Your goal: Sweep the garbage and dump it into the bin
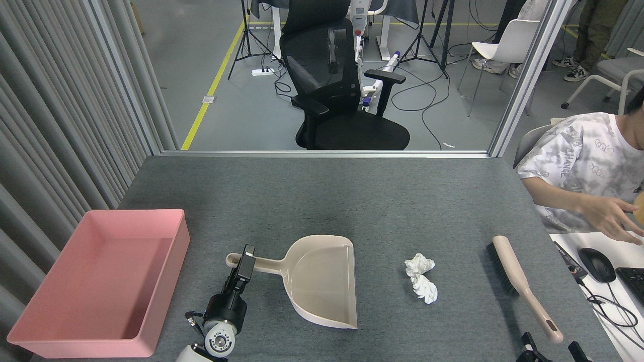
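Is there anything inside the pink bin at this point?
Nothing visible: the pink bin shows only bare floor. The strip of floor just behind its near wall is hidden from the head view. The tissue wads lie on the table, right of the dustpan.

On the desk (352, 201), the bin (65, 342) sits at the front left corner. The dustpan (322, 281) lies right of it, near the front edge, handle toward the bin. The garbage (421, 277) lies right of the dustpan, and the brush (523, 286) lies near the right edge.
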`<state>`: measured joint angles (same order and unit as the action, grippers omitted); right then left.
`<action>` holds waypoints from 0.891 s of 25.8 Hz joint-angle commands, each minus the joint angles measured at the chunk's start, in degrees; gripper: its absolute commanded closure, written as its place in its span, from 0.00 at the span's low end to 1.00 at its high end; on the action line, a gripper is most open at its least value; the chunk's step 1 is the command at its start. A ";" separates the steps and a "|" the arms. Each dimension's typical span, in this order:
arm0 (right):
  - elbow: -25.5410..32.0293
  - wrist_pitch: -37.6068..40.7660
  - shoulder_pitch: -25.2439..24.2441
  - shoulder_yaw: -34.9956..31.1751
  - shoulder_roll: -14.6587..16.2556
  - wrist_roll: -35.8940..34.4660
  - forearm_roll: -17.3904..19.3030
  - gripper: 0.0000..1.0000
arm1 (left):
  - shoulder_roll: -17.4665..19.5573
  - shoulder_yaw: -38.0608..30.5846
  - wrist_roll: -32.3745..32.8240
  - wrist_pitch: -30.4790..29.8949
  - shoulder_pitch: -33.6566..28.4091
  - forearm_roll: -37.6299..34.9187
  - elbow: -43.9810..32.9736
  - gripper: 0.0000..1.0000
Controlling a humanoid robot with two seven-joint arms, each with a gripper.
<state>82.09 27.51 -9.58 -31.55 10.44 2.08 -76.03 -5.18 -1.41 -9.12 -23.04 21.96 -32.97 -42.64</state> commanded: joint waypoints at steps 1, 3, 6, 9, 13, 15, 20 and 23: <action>0.00 0.00 0.00 0.00 0.02 0.21 0.00 0.02 | 0.08 -0.08 -0.11 -0.33 -0.08 0.10 0.10 0.17; 0.00 0.00 0.00 0.00 0.02 0.29 0.00 0.02 | 0.08 -0.08 -0.11 -0.33 -0.16 0.10 0.10 0.12; 0.00 0.00 0.08 0.00 0.02 0.21 0.00 0.02 | 0.17 -0.17 -0.11 -0.42 -0.16 0.01 0.18 0.12; 0.00 0.00 0.00 0.00 0.02 0.21 0.00 0.02 | 0.17 -0.17 -0.11 -0.42 -0.08 -0.08 0.18 0.27; 0.00 0.00 0.08 0.00 0.02 0.21 0.00 0.02 | 0.35 -0.08 -0.11 -0.42 -0.08 -0.17 0.27 0.46; 0.00 0.00 0.00 0.00 0.02 0.21 0.00 0.02 | 0.43 -0.08 -0.11 -0.42 -0.08 -0.17 0.27 0.47; 0.00 0.00 0.00 0.00 0.02 0.29 0.00 0.02 | 0.70 -0.08 -0.11 -0.95 -0.08 -0.26 0.18 0.64; 0.00 0.00 0.00 0.00 0.02 0.29 0.00 0.02 | 0.87 -0.08 -0.11 -1.21 -0.16 -0.26 0.18 0.68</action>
<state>82.09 27.53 -9.56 -31.55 10.46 2.55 -76.03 -4.46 -1.49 -9.24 -23.98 21.84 -33.21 -42.43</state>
